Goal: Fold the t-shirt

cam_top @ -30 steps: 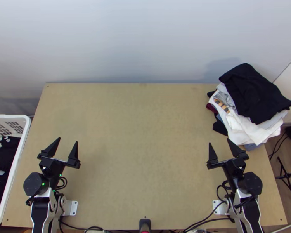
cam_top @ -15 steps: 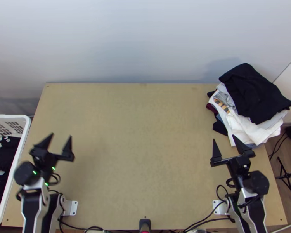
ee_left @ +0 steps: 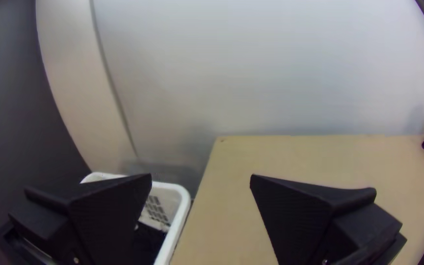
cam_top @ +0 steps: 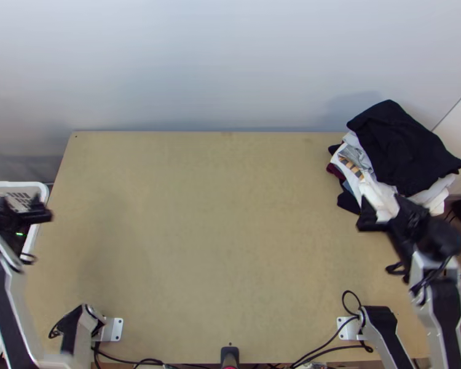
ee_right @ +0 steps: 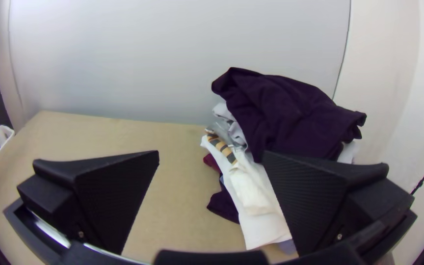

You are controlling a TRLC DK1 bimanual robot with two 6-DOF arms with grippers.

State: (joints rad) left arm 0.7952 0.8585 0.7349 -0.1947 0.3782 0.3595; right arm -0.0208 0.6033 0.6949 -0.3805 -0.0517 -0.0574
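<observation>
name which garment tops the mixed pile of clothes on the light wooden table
The large dark cloth garment: it lies highest, while the white cloth garments and maroon cloth stick out lower down.

In the top view, the left arm (cam_top: 12,301) and right arm (cam_top: 445,301) splay outward from their bases. The left gripper (cam_top: 23,202) sits near the view's left edge; the right gripper (cam_top: 381,200) points up the picture and slightly inward. The wrist views show both pairs of flat black fingers (ee_left: 109,211) spread wide, nothing between them.
</observation>
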